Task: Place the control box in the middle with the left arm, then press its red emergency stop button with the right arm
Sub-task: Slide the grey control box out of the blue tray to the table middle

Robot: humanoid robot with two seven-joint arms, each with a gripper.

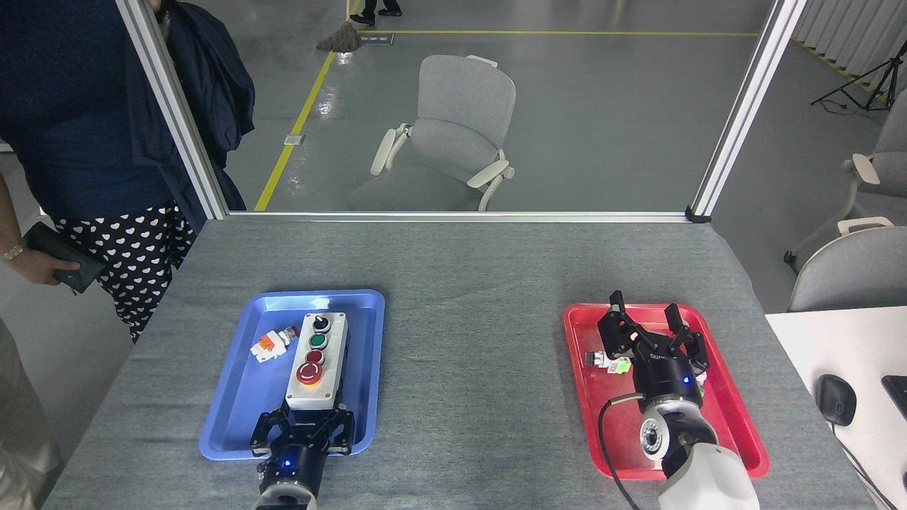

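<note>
One control box [316,362] and one loose push-button part [273,343] occupy the lower-left blue tray [234,397]; left gripper [303,428] clasps the box's near end, right gripper [648,333] spread, empty.

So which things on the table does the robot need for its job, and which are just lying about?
Needed:
control box
left gripper, at the box's near end
bare tabletop middle

Just lying about:
small button part in the blue tray
small part in the red tray

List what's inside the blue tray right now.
The control box and a small loose push-button part left of it. The left gripper covers the box's near end and the tray floor there.
</note>
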